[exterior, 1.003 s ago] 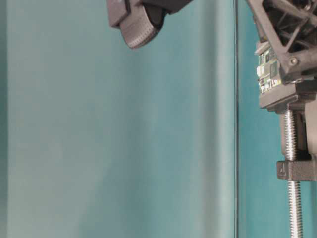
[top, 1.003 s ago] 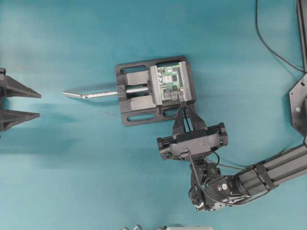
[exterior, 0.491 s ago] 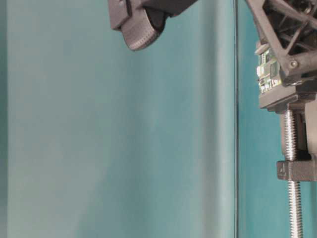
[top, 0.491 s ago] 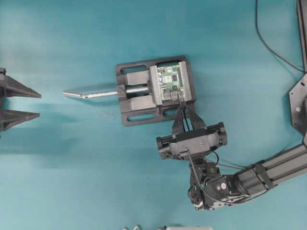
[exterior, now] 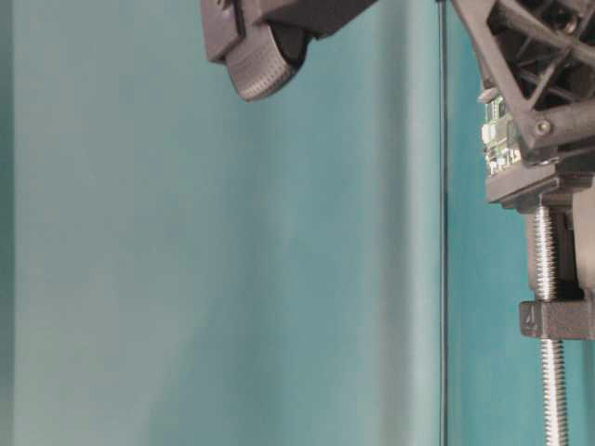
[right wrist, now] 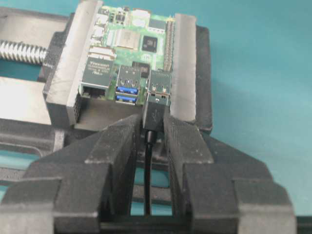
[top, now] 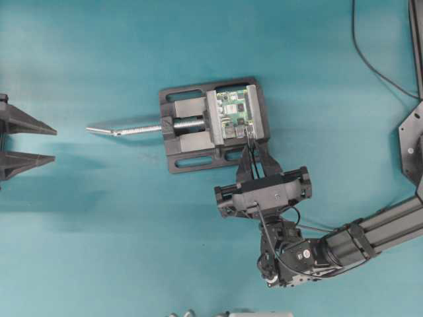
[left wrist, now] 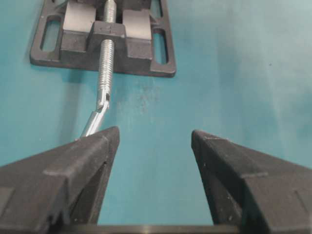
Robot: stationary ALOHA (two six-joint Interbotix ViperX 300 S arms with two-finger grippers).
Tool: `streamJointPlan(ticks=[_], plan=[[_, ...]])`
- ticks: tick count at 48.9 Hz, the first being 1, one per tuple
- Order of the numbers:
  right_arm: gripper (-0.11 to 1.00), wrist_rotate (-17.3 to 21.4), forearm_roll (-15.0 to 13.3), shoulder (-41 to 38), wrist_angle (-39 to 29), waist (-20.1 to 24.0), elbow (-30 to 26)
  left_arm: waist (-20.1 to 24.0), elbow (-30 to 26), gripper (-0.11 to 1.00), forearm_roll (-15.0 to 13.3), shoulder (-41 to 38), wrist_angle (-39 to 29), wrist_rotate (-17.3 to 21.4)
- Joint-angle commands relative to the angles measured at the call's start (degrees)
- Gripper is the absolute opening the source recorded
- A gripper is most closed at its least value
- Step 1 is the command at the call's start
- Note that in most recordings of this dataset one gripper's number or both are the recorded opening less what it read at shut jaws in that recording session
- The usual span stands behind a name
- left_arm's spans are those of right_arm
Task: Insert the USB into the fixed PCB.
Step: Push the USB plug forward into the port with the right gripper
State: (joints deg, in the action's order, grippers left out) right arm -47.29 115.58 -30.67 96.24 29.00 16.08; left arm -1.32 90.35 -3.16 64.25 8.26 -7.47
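Observation:
The fixed PCB (right wrist: 131,44) is a green board clamped between grey jaws, also visible from overhead (top: 235,112) and edge-on at table level (exterior: 497,135). My right gripper (right wrist: 151,119) is shut on the USB (right wrist: 155,113), a small dark plug. Its front end meets the mouth of the right-hand silver connector box (right wrist: 160,87); how deep it sits cannot be told. Its thin cable (right wrist: 147,165) runs back between the fingers. Overhead, the right gripper (top: 250,142) points at the board's near edge. My left gripper (top: 55,145) stands open and empty at the far left (left wrist: 155,139).
The black slotted vise base (top: 185,162) holds the board, and its silver screw rod (top: 132,129) sticks out to the left toward the left gripper (left wrist: 105,53). A thin black cable (top: 370,59) lies at the back right. Part of the right arm (exterior: 265,56) hangs overhead at table level.
The right gripper with the plug has crept slightly toward the board. The left gripper has not moved.

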Motion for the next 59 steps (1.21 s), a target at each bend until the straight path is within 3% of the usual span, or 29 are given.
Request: streamJointPlan(ticks=[1,59], plan=[[0.20,0.00,-1.05,0.70,0.18,-3.60,-0.35,-0.09,-0.70,0.78,0.00,-0.26,0.26,-0.62],[0.20,0.44,-2.02,0.44,-0.88,-8.00,0.88,-0.09,-0.79,0.78,0.00,-0.26,0.26,-0.62]])
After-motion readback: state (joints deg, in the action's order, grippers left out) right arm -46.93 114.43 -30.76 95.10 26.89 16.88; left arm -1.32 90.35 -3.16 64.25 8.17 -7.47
